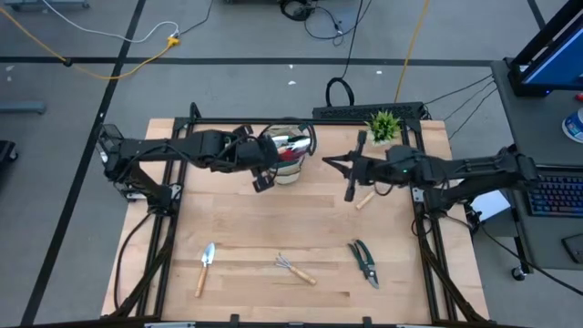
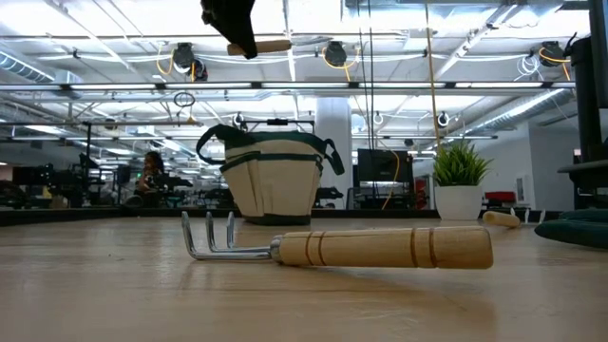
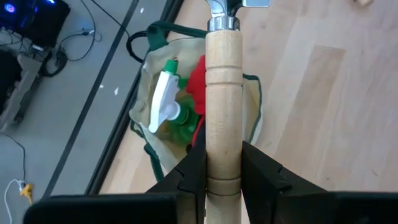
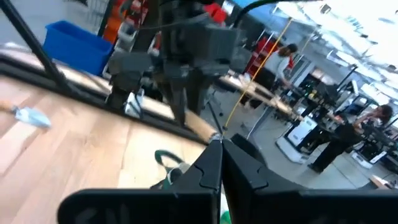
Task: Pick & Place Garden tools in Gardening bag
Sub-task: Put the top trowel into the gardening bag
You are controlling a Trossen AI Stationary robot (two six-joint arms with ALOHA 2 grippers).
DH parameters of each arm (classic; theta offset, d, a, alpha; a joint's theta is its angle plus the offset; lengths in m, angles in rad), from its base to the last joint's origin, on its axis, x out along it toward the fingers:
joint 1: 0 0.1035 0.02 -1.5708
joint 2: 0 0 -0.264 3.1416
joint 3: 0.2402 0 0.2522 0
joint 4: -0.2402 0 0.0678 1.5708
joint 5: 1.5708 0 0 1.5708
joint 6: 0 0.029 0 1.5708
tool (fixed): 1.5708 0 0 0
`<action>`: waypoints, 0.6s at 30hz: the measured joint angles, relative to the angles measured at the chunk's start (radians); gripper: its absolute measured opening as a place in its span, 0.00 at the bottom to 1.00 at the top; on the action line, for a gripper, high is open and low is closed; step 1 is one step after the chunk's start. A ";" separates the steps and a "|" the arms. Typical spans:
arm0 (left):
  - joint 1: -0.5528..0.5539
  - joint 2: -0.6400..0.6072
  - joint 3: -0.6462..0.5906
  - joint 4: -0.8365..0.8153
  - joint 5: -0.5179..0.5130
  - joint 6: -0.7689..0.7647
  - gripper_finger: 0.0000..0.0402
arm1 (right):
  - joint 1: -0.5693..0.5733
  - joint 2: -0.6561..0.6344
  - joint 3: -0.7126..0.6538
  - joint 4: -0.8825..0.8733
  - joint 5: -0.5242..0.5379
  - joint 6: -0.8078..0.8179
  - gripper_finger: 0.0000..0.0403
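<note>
From above I see a pale wooden table (image 1: 246,228); my left gripper (image 1: 263,179) holds a wooden-handled tool by the round beige canvas bag (image 1: 290,153). A silver trowel (image 1: 205,267), a small rake (image 1: 293,268) and dark-handled shears (image 1: 365,263) are still out. My left wrist view shows the fingers (image 3: 261,174) clamping that handle over the bag, green spray bottle (image 3: 169,109) and red glove (image 3: 198,81) inside. My right wrist view shows the right gripper (image 4: 217,162) closed, empty.

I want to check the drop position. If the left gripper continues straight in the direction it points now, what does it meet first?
Probably the gardening bag. The left gripper, shut on a wooden-handled tool, points toward the bag's open top, where the spray bottle and red glove lie. Depth is uncertain.
</note>
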 joint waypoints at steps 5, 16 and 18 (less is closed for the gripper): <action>0.014 0.000 0.000 0.000 0.002 -0.003 0.18 | 0.017 0.090 0.100 -0.120 0.076 -0.037 0.02; 0.026 0.003 0.000 0.001 0.016 -0.016 0.18 | 0.056 0.254 0.271 -0.215 0.152 -0.158 0.22; 0.026 0.003 0.000 0.001 0.019 -0.016 0.18 | 0.059 0.276 0.288 -0.211 0.152 -0.185 0.25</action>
